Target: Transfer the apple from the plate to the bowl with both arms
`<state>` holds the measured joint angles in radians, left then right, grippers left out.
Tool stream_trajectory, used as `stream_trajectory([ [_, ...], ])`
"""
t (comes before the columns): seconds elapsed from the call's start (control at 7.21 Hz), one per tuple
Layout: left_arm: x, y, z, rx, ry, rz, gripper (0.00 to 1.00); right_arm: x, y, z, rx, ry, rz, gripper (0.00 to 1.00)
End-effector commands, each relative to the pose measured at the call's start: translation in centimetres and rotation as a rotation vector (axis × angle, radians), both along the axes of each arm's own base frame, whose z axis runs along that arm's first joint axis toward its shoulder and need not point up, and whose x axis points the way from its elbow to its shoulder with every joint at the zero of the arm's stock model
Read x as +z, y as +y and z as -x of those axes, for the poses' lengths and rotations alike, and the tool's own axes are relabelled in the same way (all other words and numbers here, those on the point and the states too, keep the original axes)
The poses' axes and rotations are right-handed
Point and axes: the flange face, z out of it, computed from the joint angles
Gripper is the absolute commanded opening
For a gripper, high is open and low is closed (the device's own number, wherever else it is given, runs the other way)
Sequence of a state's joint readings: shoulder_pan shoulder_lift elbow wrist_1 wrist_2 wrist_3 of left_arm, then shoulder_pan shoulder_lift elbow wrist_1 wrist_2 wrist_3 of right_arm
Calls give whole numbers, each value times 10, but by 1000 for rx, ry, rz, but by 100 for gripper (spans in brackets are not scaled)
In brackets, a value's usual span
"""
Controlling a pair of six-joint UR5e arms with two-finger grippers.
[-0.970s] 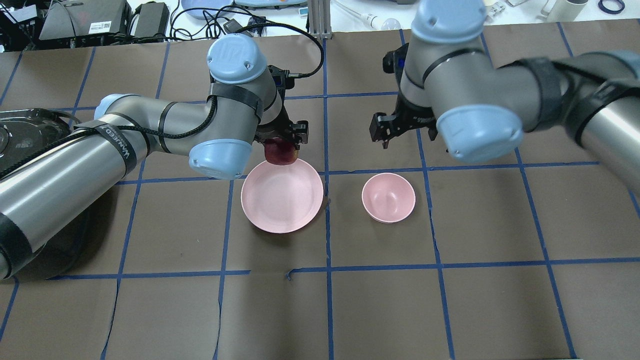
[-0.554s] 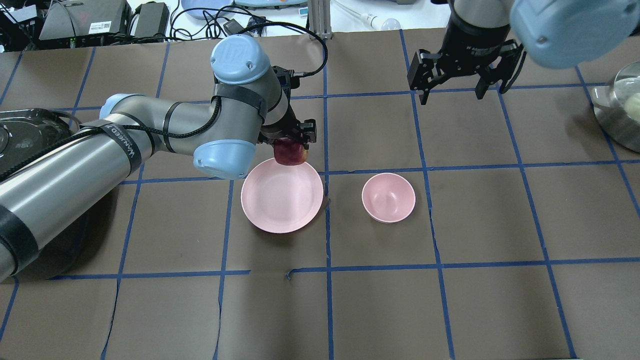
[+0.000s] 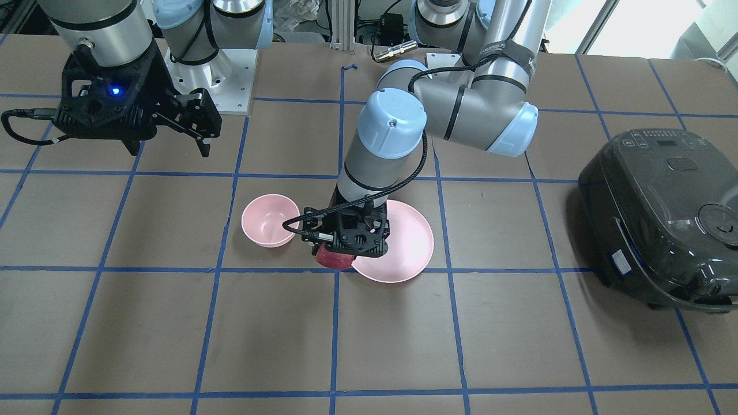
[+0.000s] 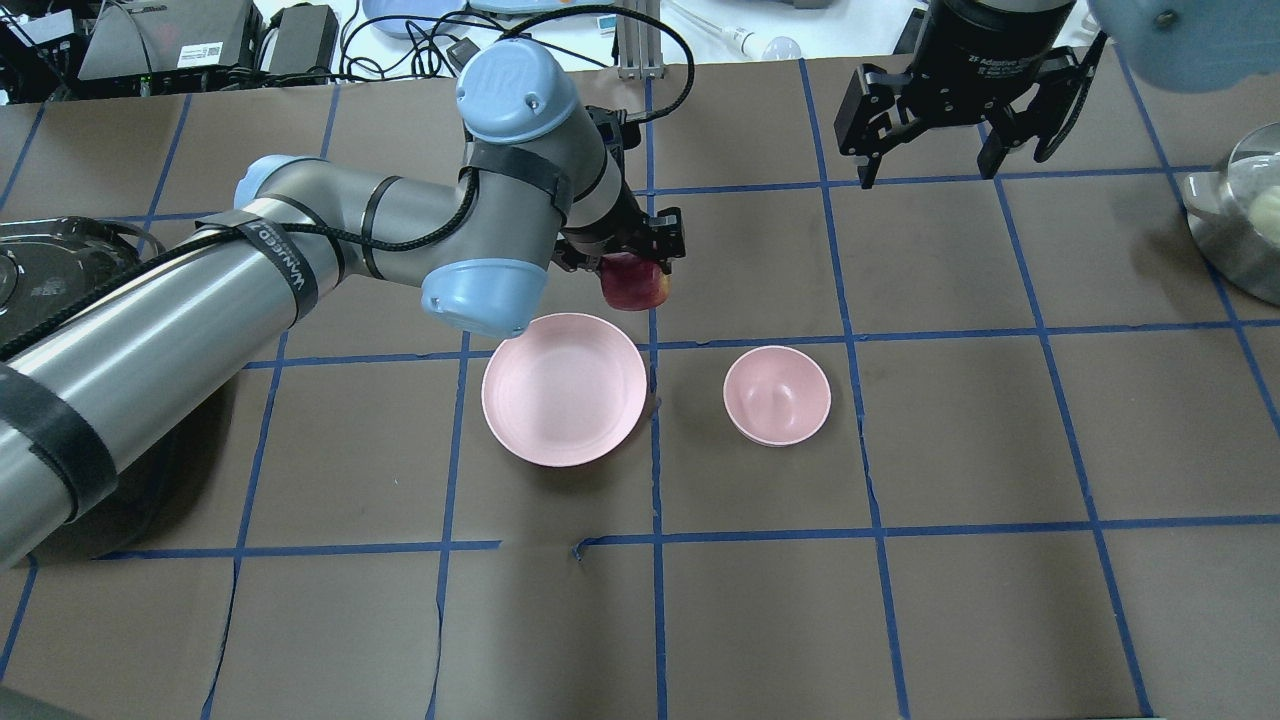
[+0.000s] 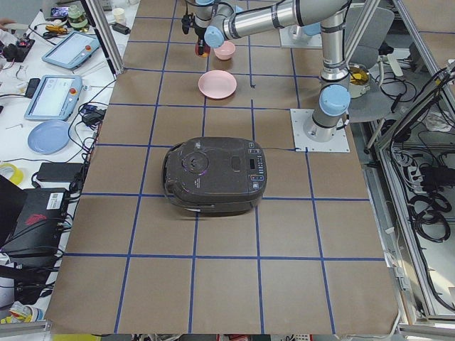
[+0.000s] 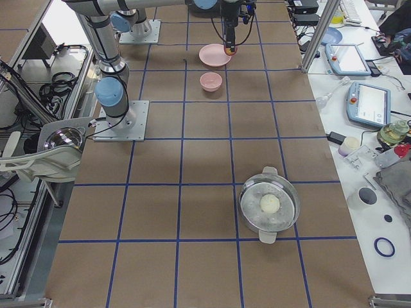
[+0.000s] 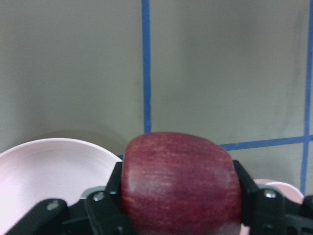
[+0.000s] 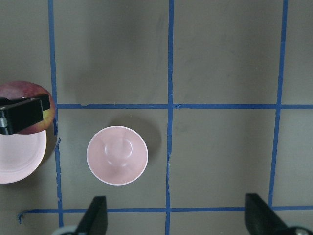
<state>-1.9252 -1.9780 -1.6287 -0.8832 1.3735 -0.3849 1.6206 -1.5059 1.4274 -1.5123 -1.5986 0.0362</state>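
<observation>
My left gripper (image 4: 632, 262) is shut on the dark red apple (image 4: 636, 287) and holds it in the air past the far right rim of the pink plate (image 4: 563, 388). The plate has nothing on it. In the front view the apple (image 3: 334, 260) hangs between the plate (image 3: 406, 245) and the small pink bowl (image 3: 270, 221). The left wrist view shows the apple (image 7: 181, 183) clamped between both fingers. The bowl (image 4: 777, 394) has nothing in it. My right gripper (image 4: 935, 160) is open and holds nothing, high above the far side of the table, and looks down on the bowl (image 8: 117, 155).
A black rice cooker (image 3: 663, 213) stands at the table end on my left. A steel pot (image 4: 1240, 225) with a pale round thing inside stands at the right edge. Blue tape lines cross the brown table cover.
My left gripper has carried the apple to the right, off the plate's rim toward the gap before the bowl. My right arm has swung from near the middle back to the far right.
</observation>
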Motion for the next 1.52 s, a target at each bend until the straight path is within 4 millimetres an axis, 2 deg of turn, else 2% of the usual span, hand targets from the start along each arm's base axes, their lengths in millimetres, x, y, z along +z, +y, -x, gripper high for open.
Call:
stream_trajectory([
  [0.0,-10,24,41,-15,5,-30,5,-7,13,3,-6,7,11,100],
  [0.14,-18,39,49,-28,-8,-53,5,-10,24,3,-8,7,7,100],
  [0.28,-33,53,54,-1,-13,-85,5,-4,31,4,-21,8,18,100],
  [0.55,-36,59,62,68,44,-118,7,-12,34,3,-21,5,4,100],
  [0.69,-37,60,65,75,61,-125,10,-12,36,2,-17,4,2,100],
  [1.11,-45,69,81,82,65,-132,10,-11,38,2,-14,10,7,100],
  [1.25,-50,71,86,104,76,-131,18,-11,37,3,-12,11,7,100],
  [1.39,-56,72,87,102,69,-139,67,-11,37,3,-8,13,7,100],
])
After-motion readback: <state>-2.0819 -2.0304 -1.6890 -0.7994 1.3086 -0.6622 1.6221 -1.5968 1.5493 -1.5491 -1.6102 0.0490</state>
